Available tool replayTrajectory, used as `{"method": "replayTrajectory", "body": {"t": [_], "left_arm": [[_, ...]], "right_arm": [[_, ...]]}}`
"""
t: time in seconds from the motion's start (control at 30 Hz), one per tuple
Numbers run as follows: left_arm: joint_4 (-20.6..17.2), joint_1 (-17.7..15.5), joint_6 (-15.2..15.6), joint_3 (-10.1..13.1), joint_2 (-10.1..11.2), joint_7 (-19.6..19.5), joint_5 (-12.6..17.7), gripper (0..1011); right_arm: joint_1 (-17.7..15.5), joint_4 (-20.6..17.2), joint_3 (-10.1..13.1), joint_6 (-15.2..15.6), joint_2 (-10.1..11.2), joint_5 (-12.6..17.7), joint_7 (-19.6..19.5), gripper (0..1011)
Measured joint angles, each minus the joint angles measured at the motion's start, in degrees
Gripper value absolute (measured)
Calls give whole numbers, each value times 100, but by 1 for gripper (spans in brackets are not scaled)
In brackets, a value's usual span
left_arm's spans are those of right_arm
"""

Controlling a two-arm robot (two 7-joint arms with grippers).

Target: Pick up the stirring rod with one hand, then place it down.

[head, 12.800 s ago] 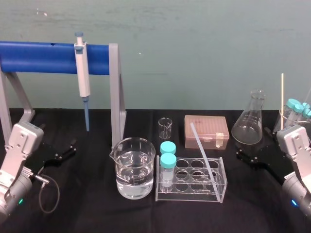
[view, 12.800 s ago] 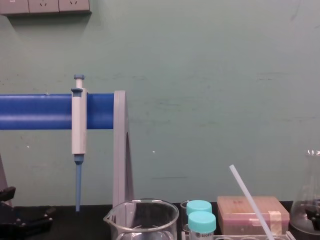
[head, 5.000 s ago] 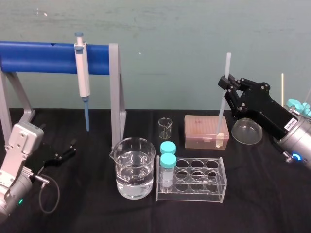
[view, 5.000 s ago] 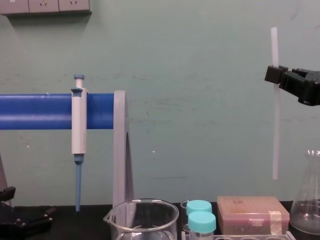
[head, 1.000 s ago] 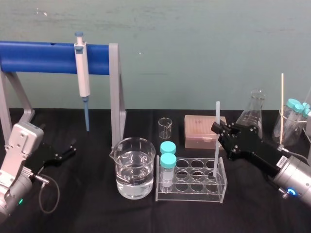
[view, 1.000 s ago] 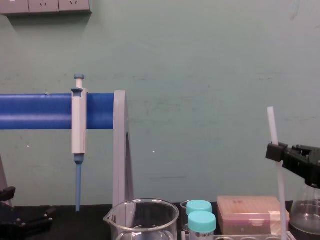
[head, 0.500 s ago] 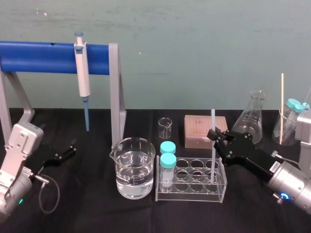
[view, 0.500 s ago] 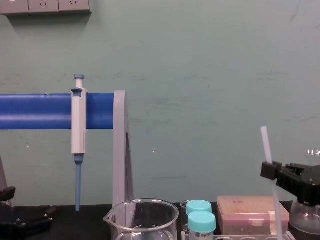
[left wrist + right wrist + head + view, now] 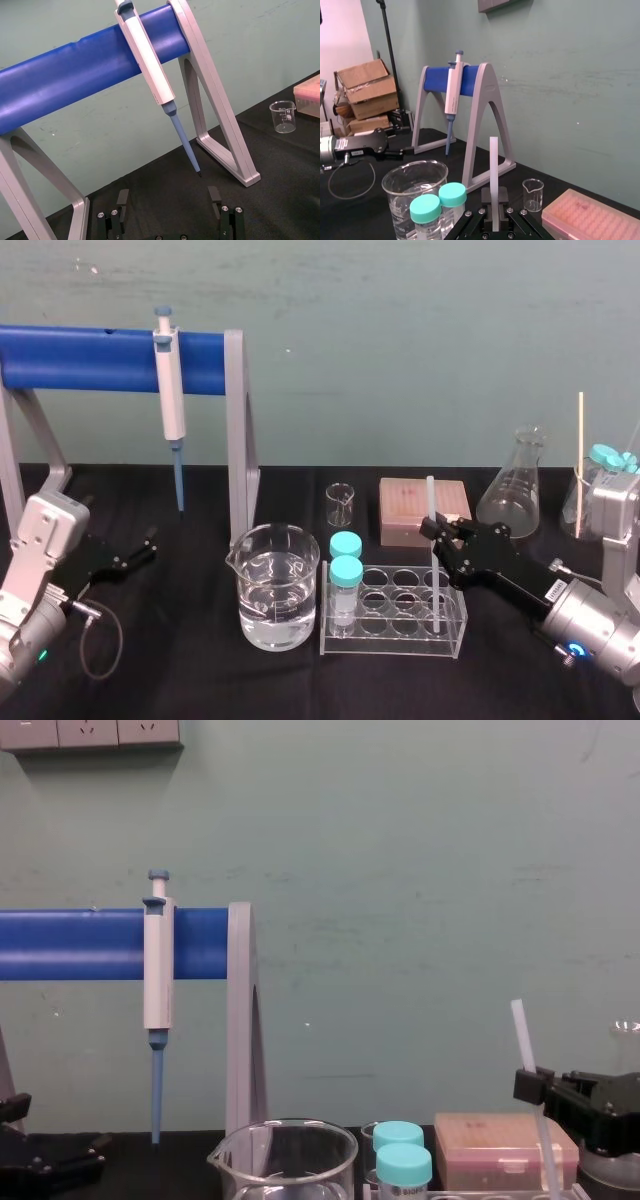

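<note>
So, right hand clamped on stirring rod, nearly upright, lower end in right end of test tube rack | two teal-capped tubes in its left slots | beaker holds clear liquid | left hand parked left, fingers apart

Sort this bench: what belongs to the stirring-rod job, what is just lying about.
In the job: stirring rod, right gripper holding it, test tube rack it reaches into.
Lying about: pipette, water beaker, small beaker, tip box, conical flask, parked left gripper.
</note>
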Motion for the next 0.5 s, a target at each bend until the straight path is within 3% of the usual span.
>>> {"method": "replayTrajectory", "body": {"t": [0.5], "left_arm": [[0, 0, 0, 0, 0, 0, 0, 1000]], "right_arm": [[45, 78, -81, 61, 0, -151, 0, 70]]}}
